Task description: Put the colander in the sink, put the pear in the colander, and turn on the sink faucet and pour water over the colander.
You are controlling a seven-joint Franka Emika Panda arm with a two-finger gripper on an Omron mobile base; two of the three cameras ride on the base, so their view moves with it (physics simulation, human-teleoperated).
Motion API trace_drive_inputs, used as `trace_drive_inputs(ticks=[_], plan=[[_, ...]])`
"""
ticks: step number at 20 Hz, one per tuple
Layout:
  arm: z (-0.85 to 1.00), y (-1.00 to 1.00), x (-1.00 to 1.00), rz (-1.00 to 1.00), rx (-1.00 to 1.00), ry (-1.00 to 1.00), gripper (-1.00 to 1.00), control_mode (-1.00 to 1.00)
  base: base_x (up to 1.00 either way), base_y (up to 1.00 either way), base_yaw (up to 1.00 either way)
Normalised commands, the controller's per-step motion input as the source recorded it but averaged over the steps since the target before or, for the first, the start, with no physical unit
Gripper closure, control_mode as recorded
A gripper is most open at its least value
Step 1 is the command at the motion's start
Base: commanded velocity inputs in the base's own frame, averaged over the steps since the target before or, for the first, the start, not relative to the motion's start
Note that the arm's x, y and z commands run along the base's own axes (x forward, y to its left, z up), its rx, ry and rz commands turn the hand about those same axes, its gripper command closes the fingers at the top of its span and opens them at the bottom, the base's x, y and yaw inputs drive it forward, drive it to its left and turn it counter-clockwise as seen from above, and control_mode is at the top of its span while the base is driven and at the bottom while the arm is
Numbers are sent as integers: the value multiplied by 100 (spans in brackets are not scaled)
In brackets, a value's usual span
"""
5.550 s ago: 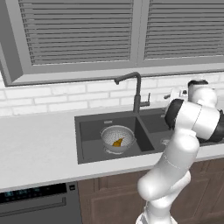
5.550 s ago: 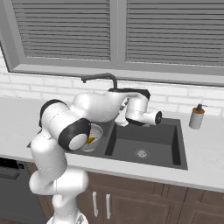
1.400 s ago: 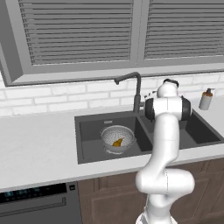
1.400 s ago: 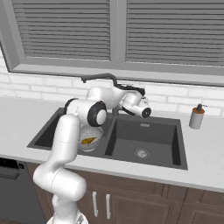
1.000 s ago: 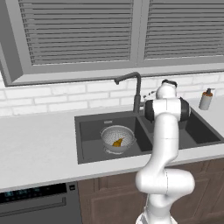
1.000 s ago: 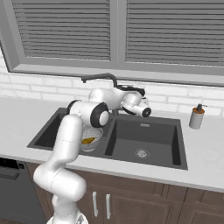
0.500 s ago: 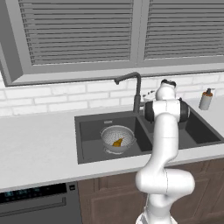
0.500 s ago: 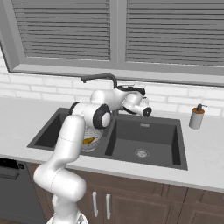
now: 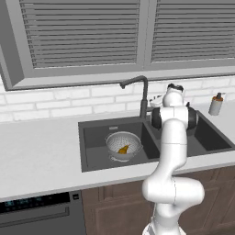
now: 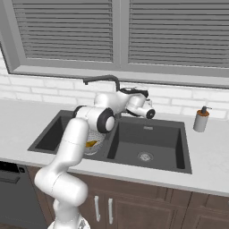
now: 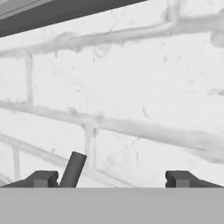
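The fingers (image 11: 111, 178) stand wide apart, with the faucet lever between them. In the hand view the two dark fingertips (image 11: 41, 178) rise at the bottom, facing the white brick wall (image 11: 131, 87), and a short dark rod, the lever (image 11: 72, 169) of the sink faucet, slants up just inside the left fingertip, close beside it; whether they touch cannot be told.

In the left base view the hand sits at the back of the sink (image 9: 92, 160), just beside the upright stem of the sink faucet (image 9: 144, 94), whose gooseneck spout hooks away from the fingers toward the left basin. In the right base view the faucet (image 10: 100, 79) arches out behind the arm, and the hand is near its base, above the rear edge of the sink (image 10: 179, 161).

The colander (image 9: 123, 144) rests upright in the left basin, below and well apart from the fingers, nearer the robot than they are. The pear (image 9: 123, 149) lies inside the colander, on its bottom. In the right base view the colander (image 10: 94, 142) is mostly covered by the arm, with a bit of the pear (image 10: 91, 144) showing at its rim.

A small soap dispenser (image 9: 215, 104) stands on the worktop (image 9: 36, 156) against the wall, well to the far side of the fingers from the colander, beyond the right basin. No water is seen running from the spout.
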Motion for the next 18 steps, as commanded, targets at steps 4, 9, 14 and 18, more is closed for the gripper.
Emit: trace_drive_inputs(ticks=[4,9,14,18], plan=[[-18,0,6,-3,0,2,100,-100,0,0,0],[-15,-14,15,-8,0,0,100,-100,0,0,0],[-8,-37,24,-10,0,0,100,-100,0,0,0],[-3,-64,30,-12,0,4,100,-100,0,0,0]])
